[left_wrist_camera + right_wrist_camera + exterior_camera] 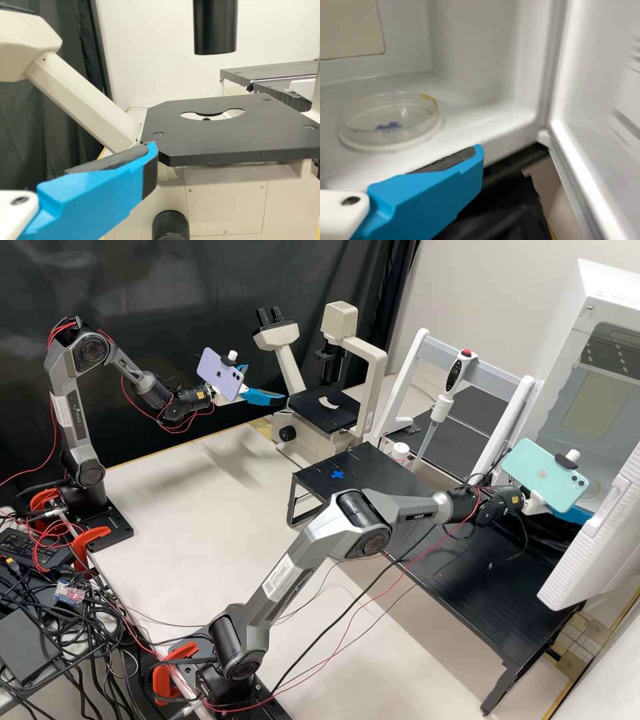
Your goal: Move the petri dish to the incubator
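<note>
The incubator (475, 45) lies open in front, its swung-out door (600, 100) blocking one side.

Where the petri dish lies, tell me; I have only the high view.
Observer: The petri dish rests flat on the white floor inside the incubator.
Operator: Report whether the right claw touches it.
Observer: No contact: its blue finger stands apart from the dish, with a visible gap between.
Operator: Describe any marks on the dish.
Observer: There is a yellowish patch at its rim, and a blue mark shows through the clear wall.
</note>
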### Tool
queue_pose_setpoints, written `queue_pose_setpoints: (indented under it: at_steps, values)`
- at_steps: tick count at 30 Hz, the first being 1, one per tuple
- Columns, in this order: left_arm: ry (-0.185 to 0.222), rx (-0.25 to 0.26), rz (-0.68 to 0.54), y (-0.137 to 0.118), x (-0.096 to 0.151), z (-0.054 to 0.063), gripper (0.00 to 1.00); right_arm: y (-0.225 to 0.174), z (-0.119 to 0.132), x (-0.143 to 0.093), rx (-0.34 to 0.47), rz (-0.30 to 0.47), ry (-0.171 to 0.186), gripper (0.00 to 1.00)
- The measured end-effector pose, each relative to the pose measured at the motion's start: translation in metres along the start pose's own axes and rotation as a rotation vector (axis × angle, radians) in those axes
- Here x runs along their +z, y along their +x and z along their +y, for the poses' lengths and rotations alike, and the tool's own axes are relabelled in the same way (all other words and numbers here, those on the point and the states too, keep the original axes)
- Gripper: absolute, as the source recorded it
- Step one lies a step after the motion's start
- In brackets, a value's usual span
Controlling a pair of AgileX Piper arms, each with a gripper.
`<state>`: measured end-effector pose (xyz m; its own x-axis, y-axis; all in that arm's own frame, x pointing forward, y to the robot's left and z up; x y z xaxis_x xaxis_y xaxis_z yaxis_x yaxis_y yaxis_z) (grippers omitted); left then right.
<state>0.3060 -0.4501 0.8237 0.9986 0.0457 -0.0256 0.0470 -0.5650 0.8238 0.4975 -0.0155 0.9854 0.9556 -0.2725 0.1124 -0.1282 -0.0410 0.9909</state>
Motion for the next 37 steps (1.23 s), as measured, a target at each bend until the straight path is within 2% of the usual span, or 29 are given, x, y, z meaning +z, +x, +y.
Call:
queue_pose_setpoints:
  at_steps: [5,9,12,16,19,24,26,30,34,37]
  values:
    - [0.000,0.000,0.000,0.000,0.000,0.000,1.00,-0.040,0.011,0.009,0.049,0.025,0.027,1.00]
    - [0.000,0.000,0.000,0.000,0.000,0.000,1.00,-0.076,0.017,0.006,0.108,0.097,0.031,1.00]
    - [0.000,0.000,0.000,0.000,0.000,0.000,1.00,-0.108,0.015,0.003,0.142,0.158,0.059,1.00]
    - [0.000,0.000,0.000,0.000,0.000,0.000,1.00,-0.147,0.013,-0.002,0.190,0.249,0.070,1.00]
    - [0.000,0.000,0.000,0.000,0.000,0.000,1.00,-0.185,0.005,-0.006,0.218,0.326,0.075,1.00]
    - [0.000,0.000,0.000,0.000,0.000,0.000,1.00,-0.235,-0.020,-0.015,0.209,0.442,0.085,1.00]
    - [0.000,0.000,0.000,0.000,0.000,0.000,1.00,-0.247,-0.026,-0.016,0.213,0.471,0.072,1.00]
    - [0.000,0.000,0.000,0.000,0.000,0.000,1.00,-0.273,-0.046,-0.012,0.224,0.534,0.122,1.00]
    - [0.000,0.000,0.000,0.000,0.000,0.000,1.00,-0.291,-0.057,-0.011,0.215,0.592,0.138,1.00]
    - [0.000,0.000,0.000,0.000,0.000,0.000,1.00,-0.298,-0.065,-0.010,0.191,0.603,0.145,1.00]
